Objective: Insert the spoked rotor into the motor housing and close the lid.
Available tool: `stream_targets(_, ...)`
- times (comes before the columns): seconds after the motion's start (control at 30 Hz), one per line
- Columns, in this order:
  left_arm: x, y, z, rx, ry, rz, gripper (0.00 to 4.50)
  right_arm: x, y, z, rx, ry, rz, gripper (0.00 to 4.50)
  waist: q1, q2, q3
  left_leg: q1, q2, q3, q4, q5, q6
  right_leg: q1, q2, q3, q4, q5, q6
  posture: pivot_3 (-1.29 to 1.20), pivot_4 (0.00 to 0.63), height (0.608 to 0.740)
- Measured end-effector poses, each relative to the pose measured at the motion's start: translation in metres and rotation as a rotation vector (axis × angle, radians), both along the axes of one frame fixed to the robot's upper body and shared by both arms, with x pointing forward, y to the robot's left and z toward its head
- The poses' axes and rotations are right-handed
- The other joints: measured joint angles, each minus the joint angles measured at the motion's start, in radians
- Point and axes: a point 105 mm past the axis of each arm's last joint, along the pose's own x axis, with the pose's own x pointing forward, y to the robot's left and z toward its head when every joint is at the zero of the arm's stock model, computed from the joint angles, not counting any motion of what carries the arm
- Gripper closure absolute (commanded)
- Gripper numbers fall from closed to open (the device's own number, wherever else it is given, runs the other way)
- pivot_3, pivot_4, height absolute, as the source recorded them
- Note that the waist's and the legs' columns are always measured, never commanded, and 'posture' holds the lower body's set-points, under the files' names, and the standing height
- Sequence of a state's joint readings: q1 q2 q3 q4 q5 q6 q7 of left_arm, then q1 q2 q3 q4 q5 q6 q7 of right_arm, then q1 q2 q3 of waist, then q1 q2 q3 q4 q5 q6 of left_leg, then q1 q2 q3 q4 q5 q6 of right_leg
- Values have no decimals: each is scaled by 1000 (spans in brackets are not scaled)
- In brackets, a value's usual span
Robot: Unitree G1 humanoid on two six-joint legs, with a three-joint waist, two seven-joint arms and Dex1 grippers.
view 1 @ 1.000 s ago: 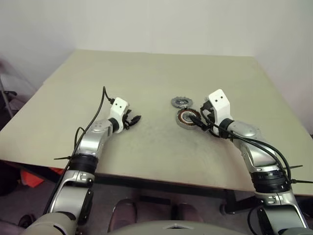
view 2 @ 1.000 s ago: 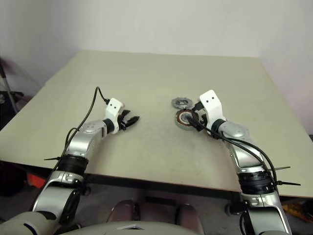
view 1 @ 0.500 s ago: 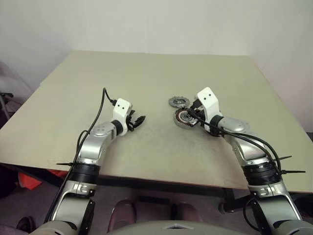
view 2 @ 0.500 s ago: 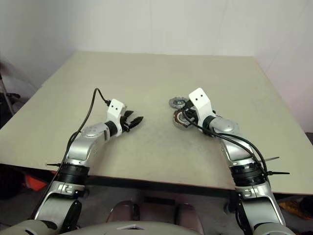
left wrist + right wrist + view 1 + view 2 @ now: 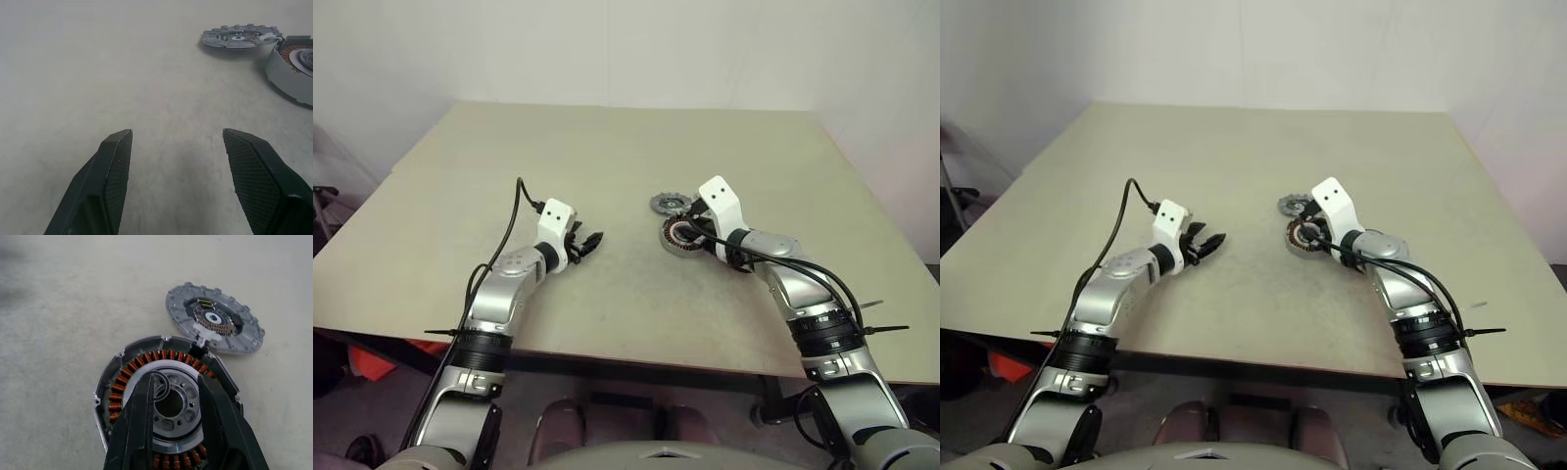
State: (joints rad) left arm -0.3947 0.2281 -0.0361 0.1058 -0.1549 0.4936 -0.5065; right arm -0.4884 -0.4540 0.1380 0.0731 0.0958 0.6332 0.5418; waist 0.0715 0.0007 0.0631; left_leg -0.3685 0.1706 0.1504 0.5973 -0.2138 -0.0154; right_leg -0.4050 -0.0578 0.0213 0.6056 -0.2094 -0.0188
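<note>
The motor housing (image 5: 128, 377), a round cup with copper coils around a silver centre, lies on the table right of the middle (image 5: 683, 238). My right gripper (image 5: 176, 377) hovers over its centre, fingers a little apart with nothing between them. A tiny thin ring (image 5: 161, 382) rests by one fingertip. The lid (image 5: 215, 323), a grey notched disc, lies flat just beyond the housing and touches its rim (image 5: 670, 204). My left gripper (image 5: 176, 132) is open and empty, well to the left of both parts (image 5: 590, 240). The spoked rotor is out of view.
The beige table (image 5: 607, 147) stretches wide behind and to both sides of the parts. Its front edge runs under my forearms. A white wall stands behind.
My right gripper has moved left and slightly down, from the housing's right side to over its centre. The left gripper has moved slightly right, still open.
</note>
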Motion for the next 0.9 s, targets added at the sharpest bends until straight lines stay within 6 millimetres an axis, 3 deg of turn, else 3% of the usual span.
stream_targets(0.23,-1,-1,-3,6,10,4,1385,1,-1,-5,1,28,-2,2753,0,0,0,0,0,0,0,0,0,0,0,0,0,0,0,0,0,740)
stream_targets(0.3,-2,-1,-4,7,13,2,1385,1,-1,-5,2,30,1,2347,0,0,0,0,0,0,0,0,0,0,0,0,0,0,0,0,0,740)
stream_targets(0.43,-4,-2,-6,7,17,1,1385,0,-1,-6,2,41,-1,906,1,0,0,0,0,0,0,0,0,0,0,0,1,0,0,0,0,740)
stream_targets(0.57,-4,-4,-6,8,17,-3,1385,0,-1,-5,4,43,0,131,0,0,0,0,0,0,0,0,0,0,0,0,1,0,0,0,0,740)
stream_targets(0.9,-7,-8,-10,13,25,-12,1385,1,-1,-3,5,38,1,28,0,0,0,0,0,0,1,0,0,0,0,0,1,0,0,0,0,740)
